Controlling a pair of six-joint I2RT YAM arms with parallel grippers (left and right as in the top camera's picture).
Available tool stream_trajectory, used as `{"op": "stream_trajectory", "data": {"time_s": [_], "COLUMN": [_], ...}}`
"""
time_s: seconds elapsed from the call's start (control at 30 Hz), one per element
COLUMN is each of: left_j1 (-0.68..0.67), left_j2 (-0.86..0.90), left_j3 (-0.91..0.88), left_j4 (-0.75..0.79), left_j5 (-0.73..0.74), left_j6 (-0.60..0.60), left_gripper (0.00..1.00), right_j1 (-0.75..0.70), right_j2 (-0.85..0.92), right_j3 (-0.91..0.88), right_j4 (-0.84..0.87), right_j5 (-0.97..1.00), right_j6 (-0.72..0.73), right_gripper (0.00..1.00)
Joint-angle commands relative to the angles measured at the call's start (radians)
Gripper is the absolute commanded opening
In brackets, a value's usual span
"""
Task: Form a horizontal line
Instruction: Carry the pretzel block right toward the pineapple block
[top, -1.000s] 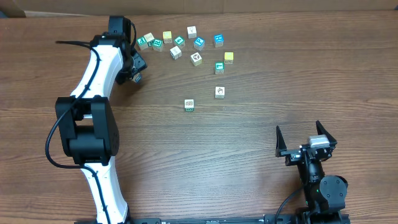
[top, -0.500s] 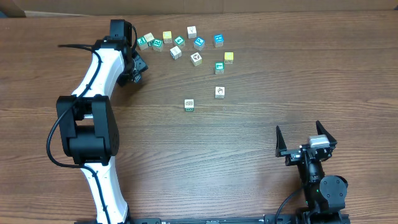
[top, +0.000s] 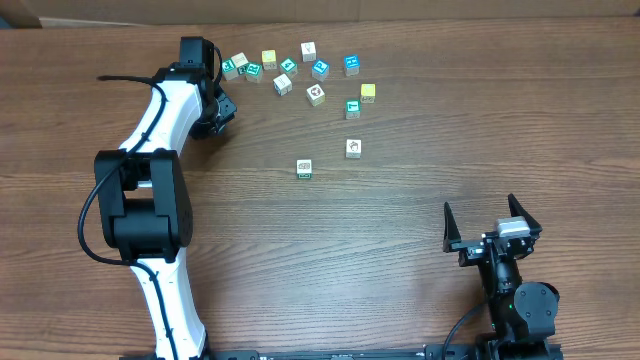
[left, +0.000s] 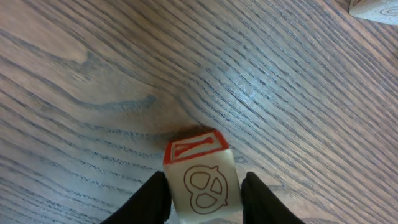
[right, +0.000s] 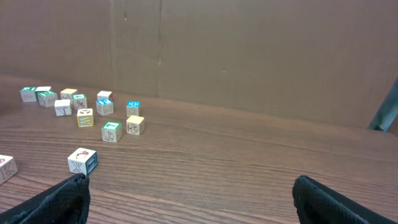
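Counter (left: 298, 106): brown wood grain, faint sheen (glare streak mid-frame). Cube (left: 200, 183): matt cream, red-printed. Fingers (left: 151, 200): smooth black plastic.

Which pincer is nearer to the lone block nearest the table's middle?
Left. The left pincer, gripping a red-edged block, sits up-left of the lone block in the overhead view; the open right pincer is farther away, down-right.

The left arm (top: 165, 100) has white links, black joints, a black cable (top: 82, 228); the right pincer (top: 480, 212) is black.
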Motion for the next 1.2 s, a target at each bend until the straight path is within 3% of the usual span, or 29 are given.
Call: {"op": "stream_trajectory", "data": {"time_s": [0.0,0.23,0.37,0.67,0.93,1.17], "left_j1": [-0.002,-0.002,-0.002,-0.002,-0.008,-0.071], "left_j2": [0.014,0.009,-0.017,-0.162,-0.286,-0.293], "left_j3": [-0.01,-0.009,-0.008,-0.008,-0.008,-0.011], "left_j4": [-0.004,-0.013,-0.042,-0.121,-0.229,-0.33], "left_j5": [0.005,0.005,0.005,0.01,0.188,0.182], "left_j6": [0.0,0.087,0.143,0.188,0.24,0.281], "left_gripper": [0.28,0.22,0.27,0.26,0.27,0.27], "right_j1": [-0.007,-0.007,-0.007,-0.007,-0.007,-0.007], "right_j2": [-0.01,-0.01,-0.01,-0.01,-0.01,-0.01], "right_j3": [-0.011,-0.011,-0.011,-0.011,-0.011,-0.011], "right_j4": [0.006,0.006,0.006,0.006,0.006,0.006], "right_j5": [-0.005,-0.005,-0.005,-0.005,-0.005,-0.005], "right_j6": [-0.004,-0.004,-0.004,-0.003,-0.003,-0.003], "right_gripper": [1.0,1.0,1.0,1.0,1.0,1.0]}}
